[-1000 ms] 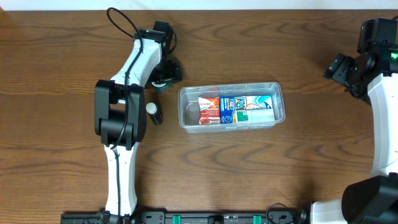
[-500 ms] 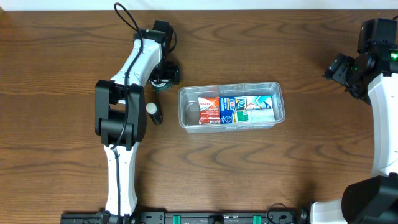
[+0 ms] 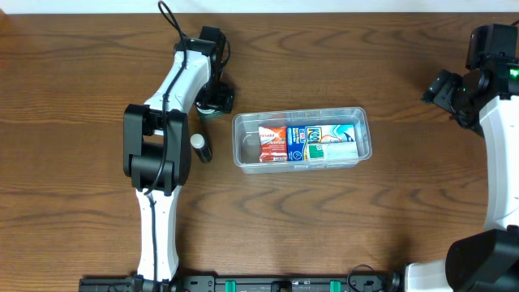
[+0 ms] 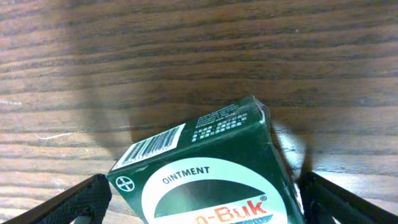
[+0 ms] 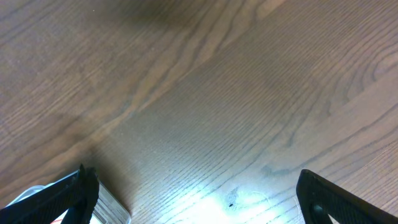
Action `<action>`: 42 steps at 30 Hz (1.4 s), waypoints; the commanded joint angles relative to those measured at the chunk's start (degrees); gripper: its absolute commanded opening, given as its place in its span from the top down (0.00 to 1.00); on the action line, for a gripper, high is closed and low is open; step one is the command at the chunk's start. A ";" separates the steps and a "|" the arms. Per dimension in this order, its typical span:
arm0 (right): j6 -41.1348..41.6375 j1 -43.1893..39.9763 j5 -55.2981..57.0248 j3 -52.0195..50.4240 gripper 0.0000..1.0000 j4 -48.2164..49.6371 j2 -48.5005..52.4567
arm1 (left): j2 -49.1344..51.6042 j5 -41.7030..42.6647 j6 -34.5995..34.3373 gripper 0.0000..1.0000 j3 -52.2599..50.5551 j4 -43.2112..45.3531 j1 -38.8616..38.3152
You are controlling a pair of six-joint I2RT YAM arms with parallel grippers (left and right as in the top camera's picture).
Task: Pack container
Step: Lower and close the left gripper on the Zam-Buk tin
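The clear container [image 3: 362,122] lies mid-table and holds a red-and-white packet [image 3: 274,143], a blue packet [image 3: 303,143] and a white-and-teal one [image 3: 338,143]. To its left, my left gripper [image 3: 216,100] hangs open over a dark green ointment box [image 3: 209,113]. In the left wrist view the ointment box [image 4: 205,155] lies tilted between the two black fingers [image 4: 78,200], and both stand close to its sides. My right gripper [image 3: 444,91] is open at the far right over bare wood, and its wrist view shows nothing between the right gripper [image 5: 205,205] fingers.
A small dark bottle with a white cap [image 3: 199,146] lies beside the left arm's elbow, just left of the container. A black cable [image 3: 170,18] loops above the left arm near the table's back edge. A pale glossy edge [image 5: 106,208] shows at the right wrist view's lower left.
The left arm's cable loop has swung slightly to the right and the left gripper has barely shifted over the green box. The right arm and the container have not moved.
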 commanded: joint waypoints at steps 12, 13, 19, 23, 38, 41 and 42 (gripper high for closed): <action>-0.22 0.00 0.48 0.11 0.01 -0.07 0.07 | -0.09 -0.46 -16.02 0.08 0.57 -2.43 0.31; -0.22 0.00 0.48 0.11 0.01 -0.09 0.07 | -0.09 -0.46 -18.53 0.08 0.57 -2.91 0.31; -0.22 0.00 0.48 0.11 0.01 -0.09 0.07 | -0.09 -0.46 -26.73 0.10 0.57 -4.70 0.31; -0.22 0.00 0.48 0.11 0.01 -0.07 0.07 | -0.09 -0.42 -27.52 0.10 0.57 -4.74 0.31; -0.22 0.00 0.48 0.11 0.01 -0.07 0.07 | -0.87 -0.44 -27.36 0.23 0.59 -4.98 0.31; -0.22 0.00 0.48 0.11 0.01 -0.07 0.07 | -1.86 -0.44 -26.75 0.24 0.59 -5.03 0.31; -0.22 0.00 0.48 0.11 0.01 -0.07 0.07 | -2.29 -0.44 -26.51 0.26 0.59 -5.05 0.31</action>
